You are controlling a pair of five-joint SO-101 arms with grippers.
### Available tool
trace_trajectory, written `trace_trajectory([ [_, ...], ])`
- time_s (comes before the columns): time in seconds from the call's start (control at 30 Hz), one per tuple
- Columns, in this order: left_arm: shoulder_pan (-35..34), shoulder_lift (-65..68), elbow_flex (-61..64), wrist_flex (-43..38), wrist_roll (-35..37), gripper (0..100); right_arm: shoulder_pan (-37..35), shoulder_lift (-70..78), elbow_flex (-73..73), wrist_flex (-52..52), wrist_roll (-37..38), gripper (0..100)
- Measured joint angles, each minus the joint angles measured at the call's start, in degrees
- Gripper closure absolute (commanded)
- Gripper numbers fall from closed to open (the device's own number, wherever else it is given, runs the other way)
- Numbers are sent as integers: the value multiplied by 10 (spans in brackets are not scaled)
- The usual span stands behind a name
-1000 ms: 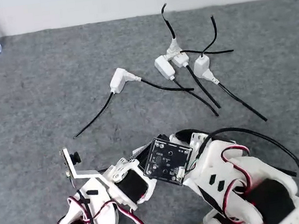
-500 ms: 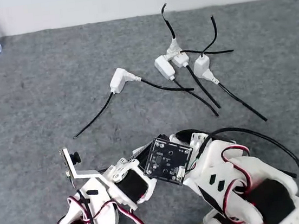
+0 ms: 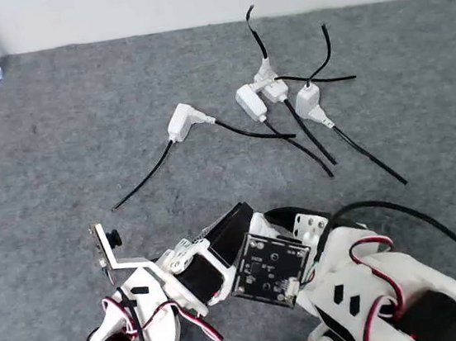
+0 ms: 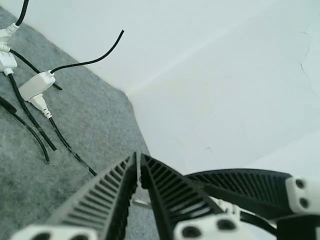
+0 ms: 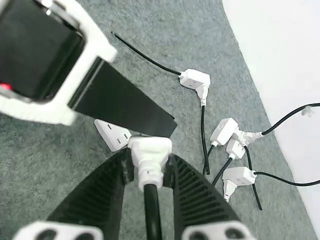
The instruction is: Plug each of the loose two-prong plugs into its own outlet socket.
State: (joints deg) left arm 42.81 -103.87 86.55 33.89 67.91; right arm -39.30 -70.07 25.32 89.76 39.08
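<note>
Plug [image 5: 150, 148] sits clamped in the right tool [image 5: 148, 164], high above the white socket [image 5: 113, 135]; left tool [image 4: 139, 161] is pressed together.

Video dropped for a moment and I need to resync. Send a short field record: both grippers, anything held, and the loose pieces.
right gripper: shut on plug, black cord running back between the fingers
left gripper: shut, nothing between the fingers
socket: flat on carpet, well below the held plug
lone piece: white, apart from the others
cluster: white pieces, cords crossing, at the far side
</note>
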Motion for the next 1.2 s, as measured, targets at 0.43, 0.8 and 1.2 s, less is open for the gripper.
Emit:
trace_trajectory([
  [0.43,-18,1,4,4,0,988,10,-9,29,-6,7,991],
  [0.8,-166,1,-18,11,0,988,66,22,40,-26,24,991],
  [1.2,-402,1,-18,244,-84,988,111,295,2,-59,148,991],
])
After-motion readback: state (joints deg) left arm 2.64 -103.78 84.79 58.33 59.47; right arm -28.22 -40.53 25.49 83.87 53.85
